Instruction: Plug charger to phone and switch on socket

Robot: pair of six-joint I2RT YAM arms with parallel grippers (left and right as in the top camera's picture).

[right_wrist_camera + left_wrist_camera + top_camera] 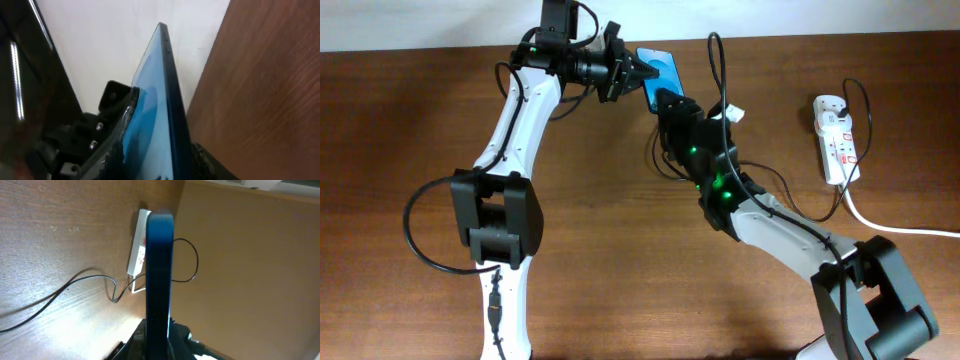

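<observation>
**Phone raised between both arms, plug tip unseen**

The phone (662, 72) is off the counter (620, 250), its screen blue, and the left fingers (628, 72) clamp it by its faces. In the left wrist view it rises edge-on from between them. The right fingers (669, 104) sit at its other end; we cannot tell whether they grip anything. The charger (75, 282) trails over the counter beyond the left fingers to the socket (837, 140), well outside the right fingers. We cannot see the plug tip. We would hold the phone rigid and line the tip squarely with the port before pushing.
</observation>
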